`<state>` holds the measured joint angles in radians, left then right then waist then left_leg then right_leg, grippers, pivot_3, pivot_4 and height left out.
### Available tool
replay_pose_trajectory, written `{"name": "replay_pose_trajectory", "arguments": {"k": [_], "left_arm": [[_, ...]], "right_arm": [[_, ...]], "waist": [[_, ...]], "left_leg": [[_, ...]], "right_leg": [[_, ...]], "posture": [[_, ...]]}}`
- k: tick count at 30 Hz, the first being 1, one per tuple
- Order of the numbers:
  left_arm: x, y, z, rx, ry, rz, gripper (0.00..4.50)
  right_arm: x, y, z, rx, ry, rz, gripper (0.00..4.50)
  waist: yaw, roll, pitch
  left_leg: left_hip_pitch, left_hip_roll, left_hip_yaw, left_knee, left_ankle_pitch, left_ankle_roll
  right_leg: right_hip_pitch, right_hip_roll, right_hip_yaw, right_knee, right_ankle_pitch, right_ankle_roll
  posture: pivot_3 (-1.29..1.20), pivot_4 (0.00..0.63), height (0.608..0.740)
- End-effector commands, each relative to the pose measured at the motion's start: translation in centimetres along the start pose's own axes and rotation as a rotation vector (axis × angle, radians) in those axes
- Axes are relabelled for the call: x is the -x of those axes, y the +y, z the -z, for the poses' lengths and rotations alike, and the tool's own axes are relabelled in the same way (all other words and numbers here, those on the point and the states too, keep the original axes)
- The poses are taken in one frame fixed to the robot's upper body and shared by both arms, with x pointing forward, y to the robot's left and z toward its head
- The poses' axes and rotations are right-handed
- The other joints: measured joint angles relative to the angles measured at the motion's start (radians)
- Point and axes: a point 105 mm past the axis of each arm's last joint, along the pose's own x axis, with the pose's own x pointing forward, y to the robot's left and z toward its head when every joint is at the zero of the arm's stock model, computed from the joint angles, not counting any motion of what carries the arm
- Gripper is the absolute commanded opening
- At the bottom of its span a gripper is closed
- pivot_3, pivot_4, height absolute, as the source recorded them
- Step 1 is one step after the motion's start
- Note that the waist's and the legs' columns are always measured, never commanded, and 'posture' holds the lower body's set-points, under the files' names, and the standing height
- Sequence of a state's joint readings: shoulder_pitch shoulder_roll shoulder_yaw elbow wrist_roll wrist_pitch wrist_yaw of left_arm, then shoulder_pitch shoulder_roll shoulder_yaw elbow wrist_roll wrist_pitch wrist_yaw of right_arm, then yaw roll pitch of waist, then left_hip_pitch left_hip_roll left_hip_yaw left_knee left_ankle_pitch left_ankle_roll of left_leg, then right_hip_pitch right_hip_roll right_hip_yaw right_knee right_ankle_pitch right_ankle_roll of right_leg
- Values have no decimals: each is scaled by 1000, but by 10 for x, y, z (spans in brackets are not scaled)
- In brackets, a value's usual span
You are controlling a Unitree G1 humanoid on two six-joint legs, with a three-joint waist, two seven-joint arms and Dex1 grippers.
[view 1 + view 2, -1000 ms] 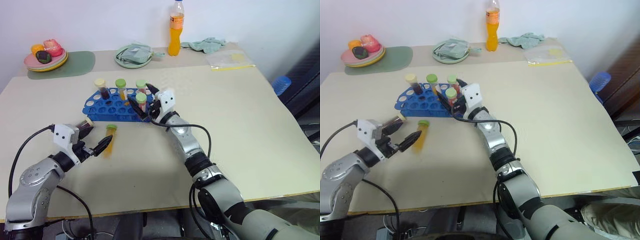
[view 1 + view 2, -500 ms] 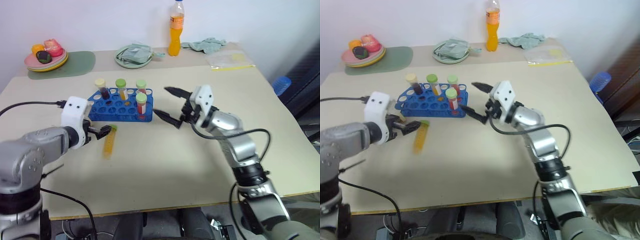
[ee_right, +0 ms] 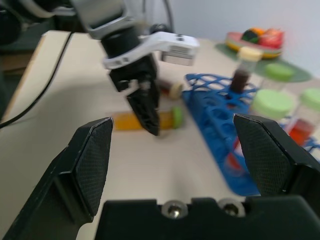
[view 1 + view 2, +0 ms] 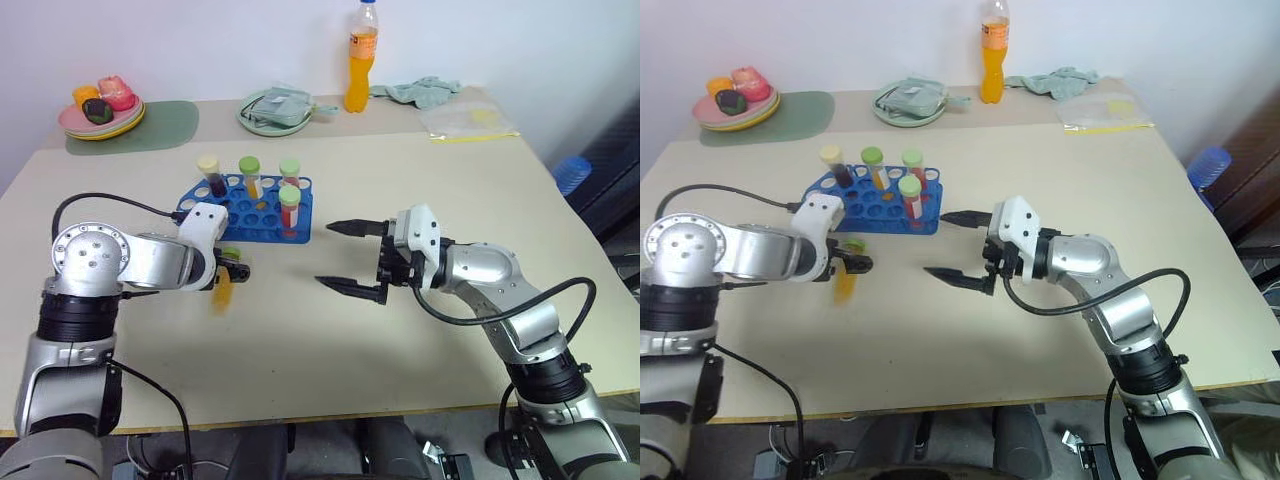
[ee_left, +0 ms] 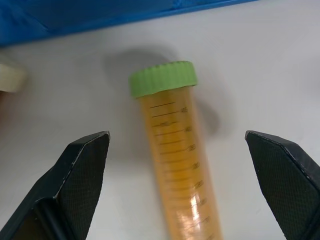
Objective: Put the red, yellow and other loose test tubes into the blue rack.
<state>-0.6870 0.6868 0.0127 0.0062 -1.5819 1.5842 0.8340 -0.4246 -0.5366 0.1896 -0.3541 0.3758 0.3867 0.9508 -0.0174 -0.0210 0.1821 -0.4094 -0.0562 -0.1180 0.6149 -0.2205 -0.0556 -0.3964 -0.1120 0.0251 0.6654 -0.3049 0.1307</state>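
your left gripper (image 5: 177, 150) had swung round and tipped down over the yellow tube (image 5: 175, 165) in that last second. its jaws were spread wide with the tube lying flat on the table (image 4: 400, 180) between them, nothing pinched. a second back it was sitting off to the near side with the tube just past its fingertips, so that was basically your lineup for the grab. the tube lay just in front of the rack (image 4: 225, 215), green cap toward it, well short of the holes.

your right gripper (image 4: 350, 257) had pulled back from the rack toward the middle of the table, jaws gaping and empty. a second ago it was right at the red tube (image 4: 289, 208), which now stood on its own at the rack's front corner. so i'd call that one placed.

four tubes stood upright in the rack, counting that one: a dark tube (image 4: 209, 173), another yellow one and another red one along the back row. another dark tube with a cream cap (image 5: 9, 77) lay beside the rack.

by my read the lying yellow and dark ones were the job left. you needed to close on the yellow one, stand it up and drop it in a free hole.
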Motion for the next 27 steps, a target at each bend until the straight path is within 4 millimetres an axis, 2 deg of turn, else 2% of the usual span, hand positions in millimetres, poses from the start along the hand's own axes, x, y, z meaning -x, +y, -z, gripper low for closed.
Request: {"name": "replay_pose_trajectory", "arguments": {"k": [1,2,5,10,11,12,15,17,19,21,23,27], "left_arm": [[7,-7,-8,50,-25,-25,4500],[7,-9,-7,67,-16,-30,4500],[6,-11,-3,97,1,-62,3677],[9,-5,-6,119,-21,-113,1485],[12,-3,-8,122,-32,-119,835],[14,-1,-9,123,-44,-126,701],[27,2,-16,96,-100,-121,701],[36,11,-17,107,-128,-129,701],[59,18,-28,2,-259,-135,701],[76,16,-34,-85,-390,-100,701],[93,17,-49,-163,-615,-126,701],[97,15,-61,-133,-902,-46,701]], "right_arm": [[2,10,-7,21,-6,-38,4199],[2,10,-7,20,-4,-40,4199],[2,11,-7,21,-2,-40,4241],[1,11,-5,22,4,-44,4241],[1,11,-4,22,6,-46,4241],[1,12,-4,21,7,-48,4241],[1,12,-3,19,11,-50,4241],[1,12,-2,17,14,-50,4241],[3,12,-1,13,19,-49,4241],[4,11,0,8,22,-47,4241],[4,10,1,-1,20,-38,4241],[0,3,6,-44,5,21,4241]], "waist": [[2,0,0],[2,0,0],[4,0,0],[4,0,0],[3,0,0],[3,0,0],[3,0,0],[3,0,0],[-2,-1,0],[-2,-1,0],[1,0,0],[8,0,0]], "left_leg": [[0,0,0,0,0,0],[0,0,0,0,0,0],[0,0,0,0,1,-1],[0,-1,1,0,2,-3],[0,-1,1,0,2,-3],[0,-1,1,0,2,-3],[0,-1,1,0,2,-3],[0,-1,1,0,2,-3],[0,-1,1,0,2,-3],[-1,-1,3,-1,2,-4],[-1,0,5,-2,2,-4],[0,0,6,-2,1,-1]], "right_leg": [[0,0,0,0,0,0],[0,0,0,0,0,0],[0,-1,0,0,0,0],[0,0,0,0,0,0],[0,0,0,0,0,0],[0,0,0,0,0,0],[0,0,0,0,0,0],[0,0,0,0,0,0],[0,0,0,0,0,0],[0,1,0,-1,0,0],[0,1,0,-1,0,-1],[2,1,-1,-3,0,-1]], "posture": [[0,150,740],[0,150,740],[0,150,740],[0,150,740],[0,150,740],[0,150,740],[0,150,740],[0,150,740],[0,150,740],[0,150,740],[0,150,740],[0,150,740]]}}
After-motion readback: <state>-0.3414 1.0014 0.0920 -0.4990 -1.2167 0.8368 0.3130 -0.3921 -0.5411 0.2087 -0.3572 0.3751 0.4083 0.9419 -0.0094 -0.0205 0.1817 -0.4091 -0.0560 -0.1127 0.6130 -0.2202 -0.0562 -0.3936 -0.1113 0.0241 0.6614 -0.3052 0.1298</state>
